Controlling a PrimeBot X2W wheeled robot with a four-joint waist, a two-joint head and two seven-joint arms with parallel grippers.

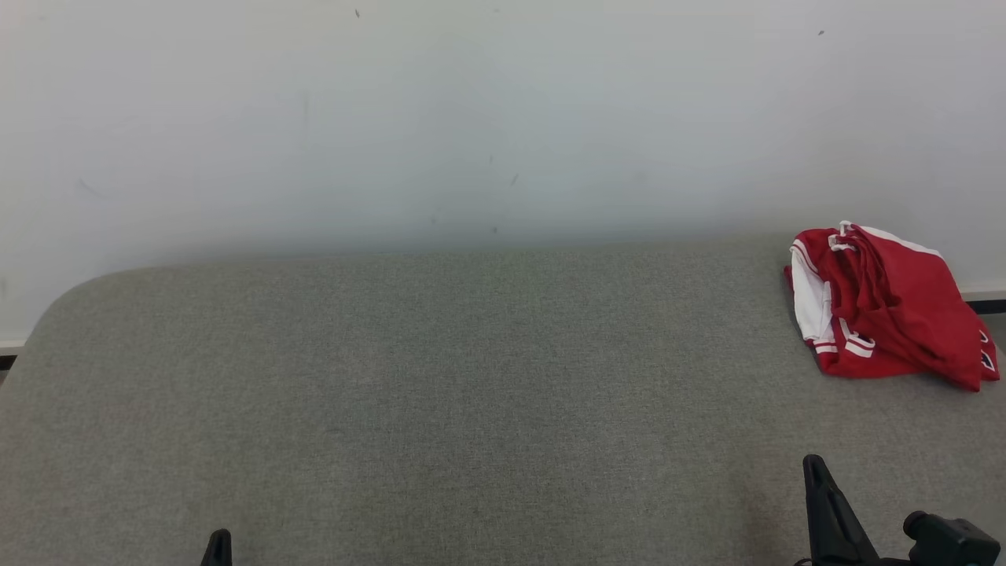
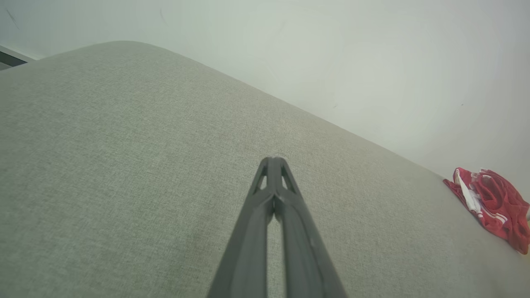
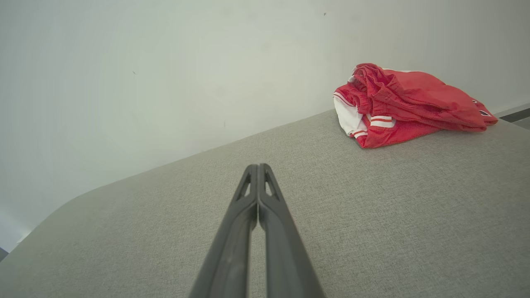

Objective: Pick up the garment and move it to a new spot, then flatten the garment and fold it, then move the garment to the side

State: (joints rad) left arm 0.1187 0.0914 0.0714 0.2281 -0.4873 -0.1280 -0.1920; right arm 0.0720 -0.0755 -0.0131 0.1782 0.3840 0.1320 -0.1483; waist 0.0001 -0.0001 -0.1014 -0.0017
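Observation:
A red garment with white trim (image 1: 888,306) lies crumpled in a heap at the far right of the grey fabric surface (image 1: 471,393), close to the wall. The same heap appears at the right edge of the left wrist view (image 2: 492,207) and at the upper right of the right wrist view (image 3: 401,103). My right gripper (image 1: 814,465) is at the lower right, nearer to me than the garment and apart from it; its fingers are pressed together, holding nothing (image 3: 258,167). My left gripper (image 1: 218,538) pokes up at the lower left, also shut and empty (image 2: 273,160).
A pale wall (image 1: 471,118) stands right behind the surface. The surface has a rounded corner at the far left (image 1: 86,287). A dark baseboard strip (image 1: 986,305) shows behind the garment at the right.

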